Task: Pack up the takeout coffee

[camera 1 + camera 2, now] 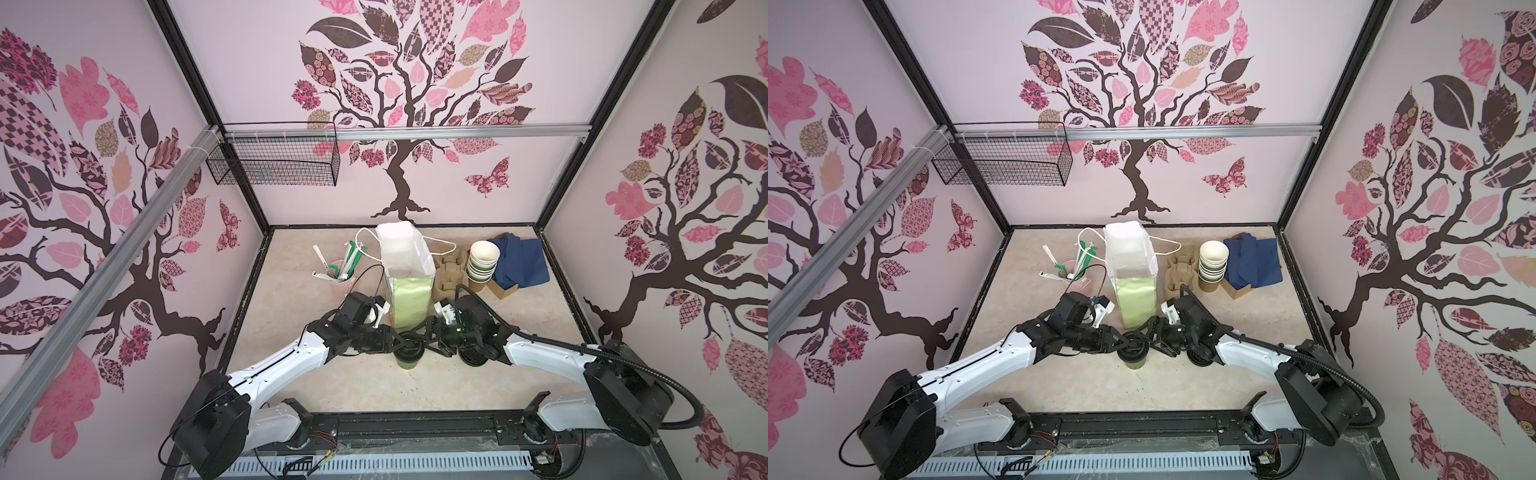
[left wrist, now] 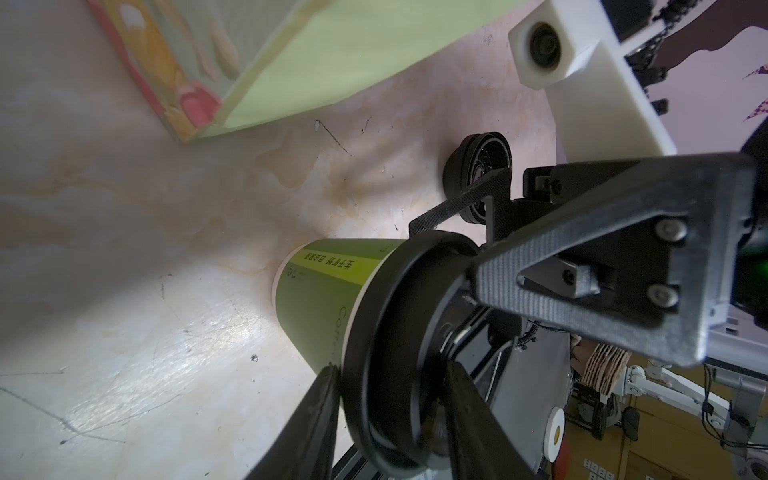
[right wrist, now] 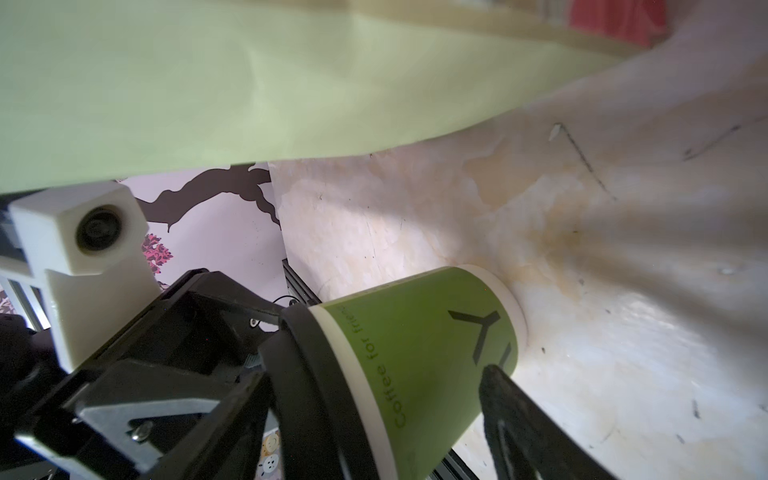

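Obs. The coffee cup (image 1: 409, 360) stands upright on the table (image 1: 332, 374) with its black lid on. It is near the front centre, just in front of the tall paper bag (image 1: 409, 291). It is not in the bag yet, and both wrist views show a strip of bare table between the two.

Left claw (image 1: 400, 344): comes in sideways at lid height. The left wrist view shows its fingers (image 2: 320, 415) set one under the lid's rim against the cup wall and the other over the lid top. It is closed partway onto that rim, which reads as a grip on the cup by its lid edge.

Right claw (image 1: 426, 345): on the opposite side, jaws spread wide about the lid and holding nothing. One finger (image 3: 523, 419) lies along the cup wall; I cannot tell whether it touches.

Judgement: pressing the lid onto the cup is the step in hand, and all of the packing remains.

Risks:
- The hold is on the lid rim only. A press-on lid may pop off under the cup's weight, so the cup drops or spills (contents not visible).
- The right claw sits close, so raising the cup could catch a spread finger and tilt it.
- The bag is much taller than the cup and looks light. A low carry would strike its front face and push it over or fold the mouth shut.
- A loose black lid (image 1: 473, 358) lies under the right arm, and a sweep there would knock it.
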Motion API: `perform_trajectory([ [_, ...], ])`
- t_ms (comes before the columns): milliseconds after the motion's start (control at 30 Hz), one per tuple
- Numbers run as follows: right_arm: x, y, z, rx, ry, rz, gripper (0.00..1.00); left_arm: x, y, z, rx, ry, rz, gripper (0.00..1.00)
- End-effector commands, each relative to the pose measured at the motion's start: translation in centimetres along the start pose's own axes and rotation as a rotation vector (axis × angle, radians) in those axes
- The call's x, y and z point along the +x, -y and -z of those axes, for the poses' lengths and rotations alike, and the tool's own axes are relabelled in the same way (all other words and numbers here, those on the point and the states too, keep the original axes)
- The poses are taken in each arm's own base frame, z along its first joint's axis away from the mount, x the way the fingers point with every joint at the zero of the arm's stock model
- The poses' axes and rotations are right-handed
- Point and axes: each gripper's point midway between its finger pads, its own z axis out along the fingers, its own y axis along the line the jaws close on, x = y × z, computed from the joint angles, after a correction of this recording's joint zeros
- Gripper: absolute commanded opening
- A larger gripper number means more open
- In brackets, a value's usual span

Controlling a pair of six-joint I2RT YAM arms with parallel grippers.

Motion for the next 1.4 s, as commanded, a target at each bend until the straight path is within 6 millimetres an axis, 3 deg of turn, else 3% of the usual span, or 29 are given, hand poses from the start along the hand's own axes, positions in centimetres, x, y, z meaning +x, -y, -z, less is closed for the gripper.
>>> perform_trajectory([
  [0,0.0,0.3,-0.7,0.017,-0.017,0.013,0.81,3.6,-4.7,-0.8,-0.182,-0.12,0.076,0.42],
  [433,1.4,9.1,-0.1,0.303,0.007,-0.058,0.74,3.9,-5.0,-0.7,-0.191,-0.125,0.08,0.42],
  [833,2.1,11.3,0.0,0.361,0.002,-0.091,0.71,3.9,-5.1,-0.7,-0.196,-0.124,0.079,0.42],
  [933,1.8,9.4,0.0,0.29,0.01,-0.073,0.71,3.9,-5.1,-0.7,-0.196,-0.124,0.079,0.42],
  [1067,-0.4,2.5,1.8,0.139,0.103,0.026,0.75,4.0,-5.1,-0.6,-0.197,-0.123,0.08,0.42],
  [1167,-0.7,-1.7,3.3,0.025,0.136,0.081,0.86,4.0,-5.1,-0.5,-0.197,-0.122,0.08,0.42],
  [1233,0.2,-2.8,3.4,-0.045,0.089,0.104,0.9,4.0,-5.0,-0.5,-0.194,-0.123,0.081,0.42],
  [1367,2.2,-1.6,2.4,-0.052,-0.021,0.095,0.92,3.8,-4.8,-0.5,-0.188,-0.121,0.077,0.43],
])
